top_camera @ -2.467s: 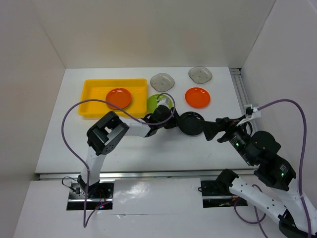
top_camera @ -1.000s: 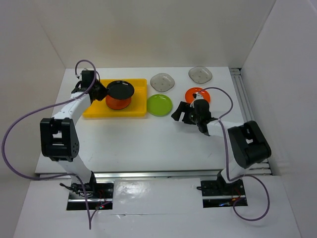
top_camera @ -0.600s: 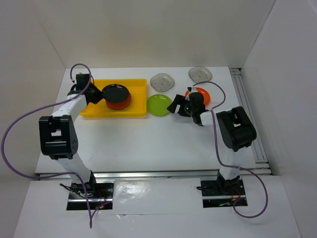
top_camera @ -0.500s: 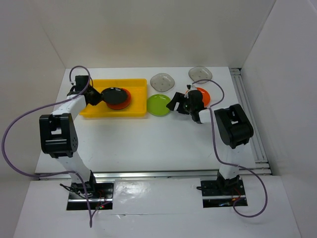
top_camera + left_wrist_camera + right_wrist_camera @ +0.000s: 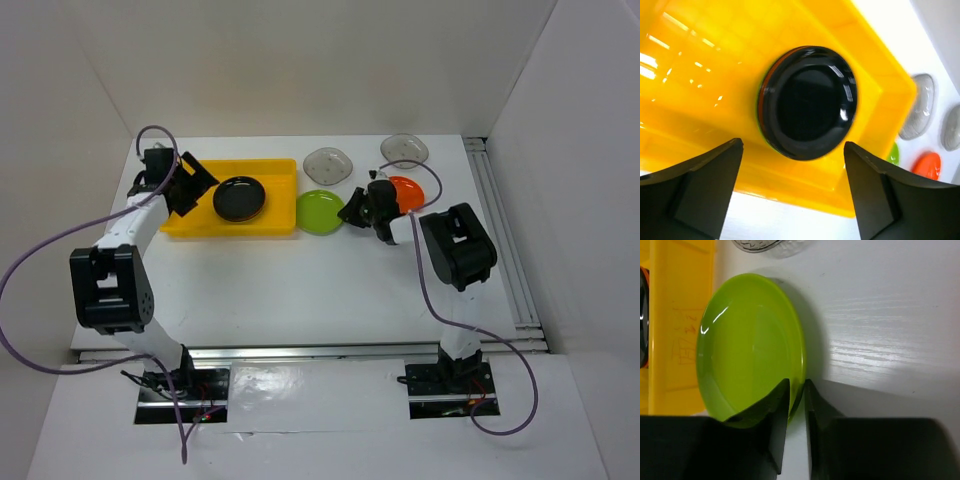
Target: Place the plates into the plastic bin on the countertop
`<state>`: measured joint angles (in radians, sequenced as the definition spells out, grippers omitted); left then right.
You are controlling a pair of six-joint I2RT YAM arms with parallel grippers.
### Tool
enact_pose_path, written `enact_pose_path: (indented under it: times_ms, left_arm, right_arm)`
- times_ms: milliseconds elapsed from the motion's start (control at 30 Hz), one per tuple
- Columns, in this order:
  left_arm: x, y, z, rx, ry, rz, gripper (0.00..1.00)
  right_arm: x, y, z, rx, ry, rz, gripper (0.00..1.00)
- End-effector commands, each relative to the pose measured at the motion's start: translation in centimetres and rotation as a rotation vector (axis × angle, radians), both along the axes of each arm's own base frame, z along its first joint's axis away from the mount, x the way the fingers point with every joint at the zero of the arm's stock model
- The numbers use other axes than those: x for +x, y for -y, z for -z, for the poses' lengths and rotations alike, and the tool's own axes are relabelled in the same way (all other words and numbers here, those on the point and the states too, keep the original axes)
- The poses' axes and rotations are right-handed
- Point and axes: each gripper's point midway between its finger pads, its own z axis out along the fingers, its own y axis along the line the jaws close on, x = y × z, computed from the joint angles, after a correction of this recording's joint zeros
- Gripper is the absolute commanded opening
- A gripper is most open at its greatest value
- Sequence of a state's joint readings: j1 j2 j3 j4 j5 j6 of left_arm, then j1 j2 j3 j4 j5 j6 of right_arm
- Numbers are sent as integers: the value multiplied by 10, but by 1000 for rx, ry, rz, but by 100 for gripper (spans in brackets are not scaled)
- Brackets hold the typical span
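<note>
left hand point(image 5: 200, 187) spread wide, holding nothing, over the 9 o'clock end of the yellow bin point(image 5: 250, 230) | black plate point(image 5: 810, 102) at its 3 o'clock, lying in the bin | right hand point(image 5: 796, 384) pinching the lime green plate point(image 5: 747, 345) by its 3 o'clock rim | that plate on the counter point(image 5: 300, 290), just beside the bin's 3 o'clock wall | orange plate point(image 5: 408, 190) at the right hand's 2 o'clock

on my feed i saw the white countertop point(image 5: 300, 290) carrying the yellow bin point(image 5: 230, 229) at back left, a lime green plate point(image 5: 320, 212) just beside its right end, a grey plate point(image 5: 329, 164) behind that, a second grey plate point(image 5: 404, 150) further right, and an orange plate point(image 5: 408, 190) near it.
</note>
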<state>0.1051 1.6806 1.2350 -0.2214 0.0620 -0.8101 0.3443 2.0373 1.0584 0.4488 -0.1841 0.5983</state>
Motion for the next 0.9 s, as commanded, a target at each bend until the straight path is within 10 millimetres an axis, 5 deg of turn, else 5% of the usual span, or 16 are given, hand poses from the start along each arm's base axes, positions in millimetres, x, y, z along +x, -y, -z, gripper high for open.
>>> enact_pose_path:
  times_ms: [0, 67, 167, 300, 333, 500, 700, 767, 800, 867]
  left_arm:
    - [-5, 12, -67, 14, 153, 35, 100]
    - [-11, 10, -80, 22, 157, 24, 100]
    - [-23, 11, -107, 26, 198, 24, 100]
    - [-49, 15, -145, 60, 251, 42, 100]
    - [-56, 15, -146, 68, 241, 48, 100]
    - [-91, 20, -158, 87, 248, 89, 100]
    - [-126, 27, -138, 111, 214, 140, 100]
    - [-136, 29, -128, 113, 188, 159, 100]
    - [-143, 35, -120, 110, 181, 192, 100]
    - [-151, 35, -111, 116, 171, 199, 100]
  right_arm:
    - [-15, 6, 37, -69, -125, 48, 25]
    - [-17, 11, 42, -105, -153, 85, 0]
    - [-19, 26, 32, -213, -147, 186, 0]
    - [-26, 48, -24, -254, -41, 360, 0]
    - [-26, 49, -56, -232, 23, 386, 0]
    - [-35, 61, -111, -271, 130, 491, 0]
    - [-29, 13, -167, -139, 246, 377, 0]
    - [-28, -21, -159, -139, 235, 281, 0]
    - [-17, -35, -176, -108, 261, 253, 0]
    - [-9, -67, -161, -97, 244, 183, 0]
